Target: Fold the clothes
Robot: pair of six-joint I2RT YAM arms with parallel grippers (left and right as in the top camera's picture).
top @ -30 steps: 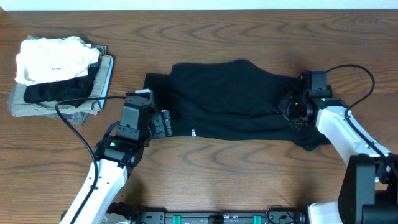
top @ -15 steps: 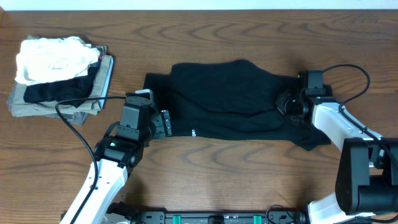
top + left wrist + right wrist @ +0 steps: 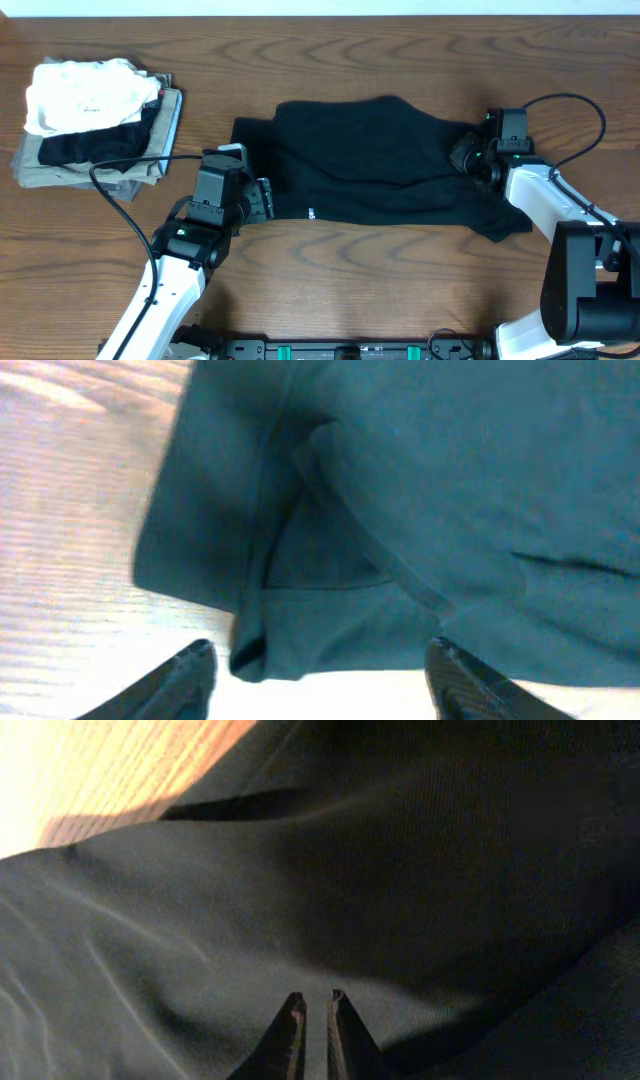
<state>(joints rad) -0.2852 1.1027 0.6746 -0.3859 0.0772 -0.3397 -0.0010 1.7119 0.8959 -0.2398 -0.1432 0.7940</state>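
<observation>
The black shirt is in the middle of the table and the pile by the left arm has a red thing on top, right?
No: the garment on top of the pile is white, not red, as the overhead view shows. The black shirt does lie in the middle.

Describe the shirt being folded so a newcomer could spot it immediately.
Start from the wooden table: across its middle lies a black T-shirt, spread wide and loosely rumpled. It is the only garment lying open. The others sit in a folded stack at the table's far left corner, topped by a white garment.
</observation>
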